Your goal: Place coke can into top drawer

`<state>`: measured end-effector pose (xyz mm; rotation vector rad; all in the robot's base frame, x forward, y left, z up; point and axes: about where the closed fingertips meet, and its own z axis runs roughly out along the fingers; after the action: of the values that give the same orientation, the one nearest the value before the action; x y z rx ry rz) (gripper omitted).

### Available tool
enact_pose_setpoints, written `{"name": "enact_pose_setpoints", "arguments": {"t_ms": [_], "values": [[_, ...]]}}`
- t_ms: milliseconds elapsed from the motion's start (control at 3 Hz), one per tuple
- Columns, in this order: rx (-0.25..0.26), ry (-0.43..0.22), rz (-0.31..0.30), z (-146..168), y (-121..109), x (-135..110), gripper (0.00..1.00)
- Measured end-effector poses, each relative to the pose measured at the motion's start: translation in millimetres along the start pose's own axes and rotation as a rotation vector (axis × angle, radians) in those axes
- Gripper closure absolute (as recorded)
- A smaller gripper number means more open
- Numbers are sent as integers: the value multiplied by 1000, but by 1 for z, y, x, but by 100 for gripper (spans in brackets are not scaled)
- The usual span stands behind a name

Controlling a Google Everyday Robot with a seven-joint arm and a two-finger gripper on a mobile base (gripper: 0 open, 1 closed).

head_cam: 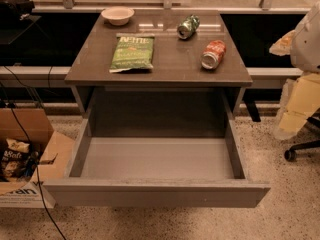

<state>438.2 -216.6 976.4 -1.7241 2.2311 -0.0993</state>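
The coke can (213, 54) is red with white lettering and lies on its side on the cabinet top (165, 66), right of centre, with its silver top toward the front. The top drawer (155, 159) is pulled fully out below the cabinet top, and its smooth grey inside is empty. My gripper (285, 43) is at the right edge of the view, off to the right of the cabinet top and apart from the can. It holds nothing that I can see.
A green can (188, 26) lies on its side behind the coke can. A green chip bag (132, 52) lies flat at left, and a white bowl (117, 15) stands at the back left. A cardboard box (25, 159) and cables are on the floor at left. A chair base (300, 150) is at right.
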Motion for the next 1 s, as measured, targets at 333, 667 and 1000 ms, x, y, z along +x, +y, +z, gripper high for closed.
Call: {"name": "enact_pose_setpoints", "arguments": {"t_ms": [333, 667, 1000], "values": [[0, 0, 0, 0, 0, 0, 0], [7, -53, 35, 8, -9, -6, 0], [22, -100, 92, 20, -26, -11, 0]]}}
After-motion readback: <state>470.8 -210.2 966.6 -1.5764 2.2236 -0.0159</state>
